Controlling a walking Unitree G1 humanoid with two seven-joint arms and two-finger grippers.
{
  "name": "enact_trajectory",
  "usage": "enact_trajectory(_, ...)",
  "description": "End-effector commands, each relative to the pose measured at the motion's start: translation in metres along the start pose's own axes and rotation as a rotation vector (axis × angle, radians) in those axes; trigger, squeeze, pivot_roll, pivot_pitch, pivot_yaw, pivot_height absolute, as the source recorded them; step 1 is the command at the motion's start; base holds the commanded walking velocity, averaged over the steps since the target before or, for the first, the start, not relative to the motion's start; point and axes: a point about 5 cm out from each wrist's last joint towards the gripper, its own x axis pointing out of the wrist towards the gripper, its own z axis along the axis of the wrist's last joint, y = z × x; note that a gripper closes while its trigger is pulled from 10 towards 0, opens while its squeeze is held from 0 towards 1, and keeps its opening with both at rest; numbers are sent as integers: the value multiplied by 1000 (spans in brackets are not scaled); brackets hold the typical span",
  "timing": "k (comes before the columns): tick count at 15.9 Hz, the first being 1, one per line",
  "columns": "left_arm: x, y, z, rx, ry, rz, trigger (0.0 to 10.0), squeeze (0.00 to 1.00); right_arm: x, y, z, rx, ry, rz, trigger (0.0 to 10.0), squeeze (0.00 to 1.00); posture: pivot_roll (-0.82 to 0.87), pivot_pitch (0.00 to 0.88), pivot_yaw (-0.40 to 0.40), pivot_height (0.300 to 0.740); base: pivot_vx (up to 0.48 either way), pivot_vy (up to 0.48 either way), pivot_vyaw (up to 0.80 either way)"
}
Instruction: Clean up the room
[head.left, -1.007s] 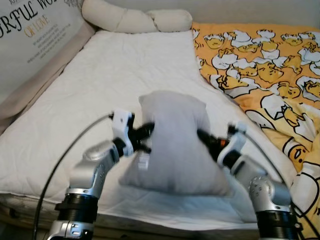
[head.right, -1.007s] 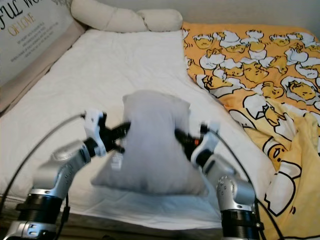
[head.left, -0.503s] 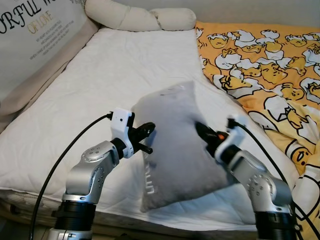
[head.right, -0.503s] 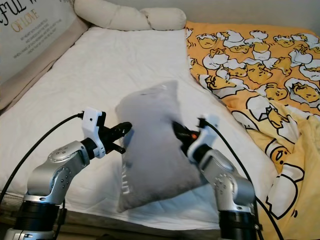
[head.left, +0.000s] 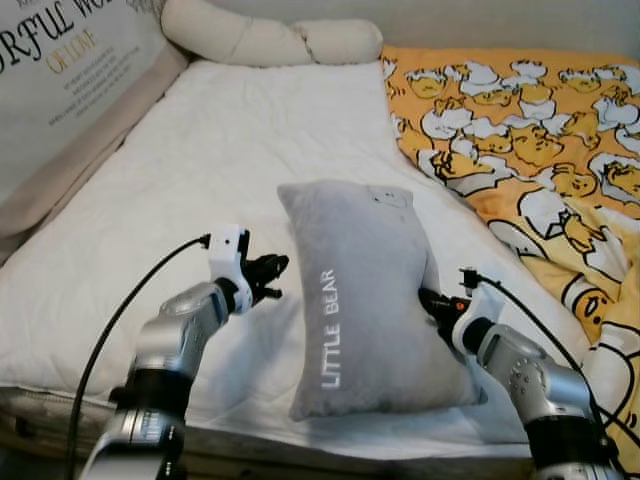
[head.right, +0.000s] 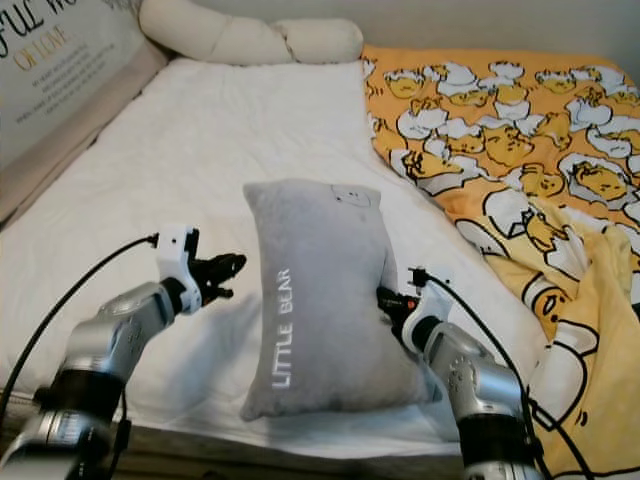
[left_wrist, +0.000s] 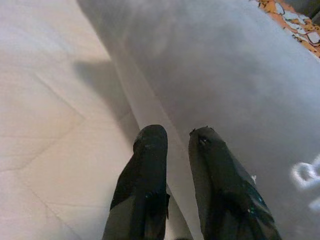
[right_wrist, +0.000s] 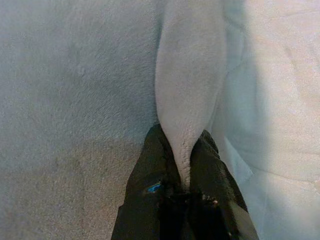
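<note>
Grey pillow (head.left: 365, 300) w/ white "LITTLE BEAR" lettering lies flat on the bed's white quilted mattress (head.left: 200, 180), near the front edge, long axis running front to back, slightly angled. A small stitched face sits near its far end.

Right pincer (head.left: 432, 300) is at the pillow's right edge, about midway along. In the right wrist view its fingers (right_wrist: 145, 185) are pressed onto a fold of grey pillow fabric, pinching it between them; the fold rises out from betw. the tips w/ white mattress beside it.

Left pincer (head.left: 270, 275) is just beside the pillow's left edge, not touching it. Left wrist view: both black fingers (left_wrist: 145, 175) point at the seam where pillow meets mattress, a narrow gap betw. them, nothing held. So slightly spread, empty.

Both silver arms reach in from the bottom of the head views, black cables looping along each.

Rest of the bed: orange-yellow duvet (head.left: 530, 130) w/ cartoon egg print covers the right side, bunched toward the front right corner, near the pillow's right side but apart from it. A long cream bolster (head.left: 265, 40), twisted or knotted in the middle, lies across the far end. A large pale cushion (head.left: 60, 80) w/ printed lettering leans along the left side.
</note>
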Motion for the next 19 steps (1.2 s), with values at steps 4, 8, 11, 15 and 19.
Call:
enact_trajectory(4, 16, -7, -23, -82, 68, -83, 10000, 1000, 2, -11, -24, -13, 133, 4, 0, 0, -132, 0, 13, 740, 0, 0, 0)
enact_trajectory(8, 19, -9, -47, -102, 133, -82, 10000, 1000, 0, -13, -26, -23, 149, 27, 0, 0, -146, 0, 0, 740, 0, 0, 0)
enact_trajectory(11, 20, -12, -45, -211, 53, -135, 10000, 1000, 2, -10, -27, -28, 158, 61, 0, 0, -150, 0, 0, 740, 0, 0, 0)
enact_trajectory(15, 31, -42, -38, -472, -62, -356, 10000, 1000, 7, 0, -23, -29, 153, 101, 0, 0, -151, 0, -1, 740, 0, 0, 0)
enact_trajectory(19, 38, -63, -54, -351, 43, -406, 10000, 1000, 10, 5, -18, -41, 147, 125, 0, 0, -156, 0, 5, 740, 0, 0, 0)
